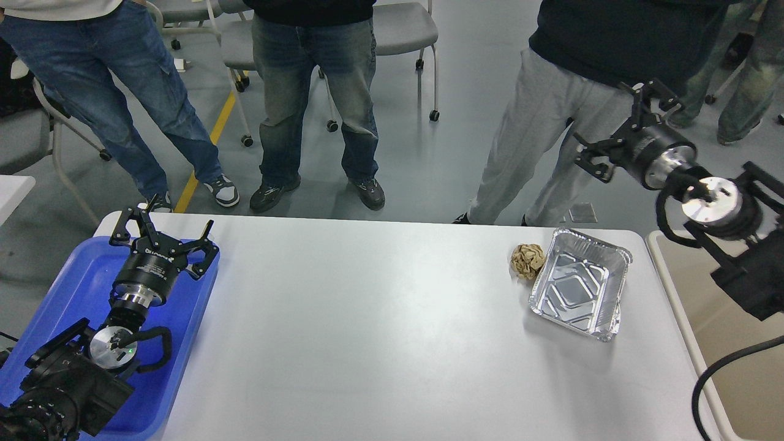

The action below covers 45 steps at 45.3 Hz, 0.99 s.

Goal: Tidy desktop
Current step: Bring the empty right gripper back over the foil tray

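The white desktop point(380, 318) fills the middle of the view. A crumpled brown paper ball point(528, 260) lies on it at the far right, touching the left side of an empty foil tray point(579, 283). My left gripper point(165, 225) is open and empty, hovering over the far end of the blue tray point(73, 282) at the desktop's left edge. My right gripper point(620, 125) is open and empty, raised beyond the desktop's far right edge, above and behind the foil tray.
A beige bin point(747, 398) stands against the desktop's right side, partly covered by my right arm and its cable. Several people point(551, 122) stand close along the far edge. Wheeled chairs point(398, 30) stand behind them.
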Available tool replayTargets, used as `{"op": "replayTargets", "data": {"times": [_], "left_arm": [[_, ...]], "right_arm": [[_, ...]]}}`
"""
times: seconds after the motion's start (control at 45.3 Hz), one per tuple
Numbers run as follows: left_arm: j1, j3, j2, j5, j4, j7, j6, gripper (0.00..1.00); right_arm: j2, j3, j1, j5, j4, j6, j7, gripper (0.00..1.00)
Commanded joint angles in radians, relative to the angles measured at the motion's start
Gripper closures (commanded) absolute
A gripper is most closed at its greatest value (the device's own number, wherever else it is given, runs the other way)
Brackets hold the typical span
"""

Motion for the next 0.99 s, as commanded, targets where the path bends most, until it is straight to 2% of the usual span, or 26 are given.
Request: {"op": "replayTargets", "data": {"times": [0.0, 0.265, 0.507, 0.794, 0.971], "left_arm": [[0.000, 0.001, -0.001, 0.000, 0.000, 0.000, 0.000, 0.00], [0.000, 0.000, -0.001, 0.001, 0.000, 0.000, 0.000, 0.00], [0.000, 0.000, -0.001, 0.001, 0.000, 0.000, 0.000, 0.00], [0.000, 0.000, -0.001, 0.001, 0.000, 0.000, 0.000, 0.00], [0.000, 0.000, -0.001, 0.000, 0.000, 0.000, 0.000, 0.00]], "right_arm": [[0.204, 0.043, -0.004, 0.000, -0.006, 0.138, 0.002, 0.00], [0.337, 0.043, -0.087, -0.001, -0.026, 0.229, 0.014, 0.00], [0.354, 0.043, -0.152, -0.001, -0.139, 0.324, 0.040, 0.00], [0.354, 0.045, -0.156, -0.001, -0.314, 0.347, 0.048, 0.00], [0.354, 0.045, -0.156, 0.000, -0.391, 0.344, 0.091, 0.00]]}}
